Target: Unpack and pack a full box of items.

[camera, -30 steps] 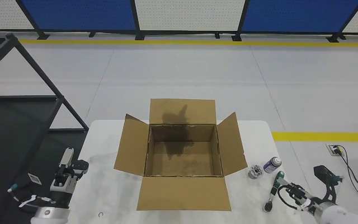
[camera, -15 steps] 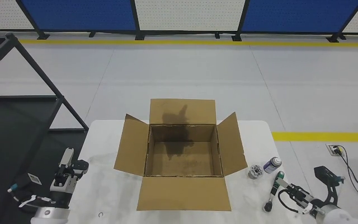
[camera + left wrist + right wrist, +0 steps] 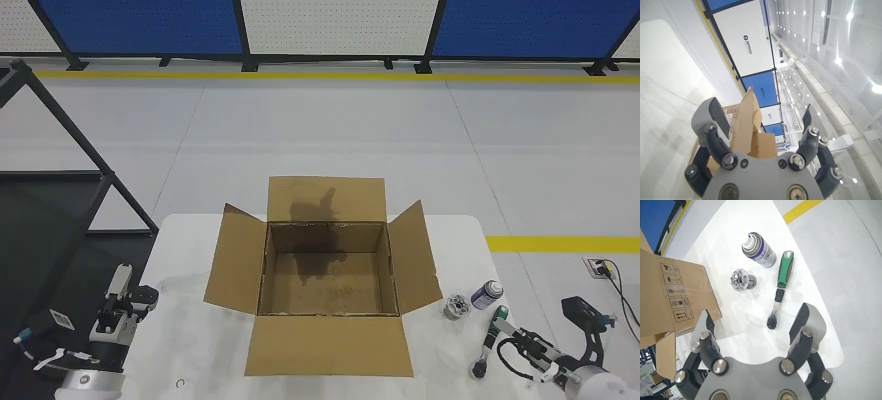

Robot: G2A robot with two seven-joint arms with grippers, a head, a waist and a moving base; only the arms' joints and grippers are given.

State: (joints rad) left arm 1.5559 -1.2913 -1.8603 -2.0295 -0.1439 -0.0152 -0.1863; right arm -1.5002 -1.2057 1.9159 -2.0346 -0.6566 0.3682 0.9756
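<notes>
- Top view: an open brown cardboard box [image 3: 325,275] is seen empty on the white table [image 3: 190,330]; unpacking is judged done, packing due.
- Left wrist view: the left gripper [image 3: 762,113] is held released beside the box, grasping nothing.
- Right wrist view: the right gripper [image 3: 755,323] is spread near a green-handled ratchet wrench [image 3: 782,283], likely first to be grasped; a blue-and-white spray can [image 3: 761,251] and silver metal hub [image 3: 742,280] are crowded nearby.

Open box [image 3: 328,345], three things out on my right.
It stands with all four flaps spread; beside its right flap are an upright spray can [image 3: 487,294], a metal hub [image 3: 457,305] and a green-handled ratchet [image 3: 488,345] lying flat.
</notes>
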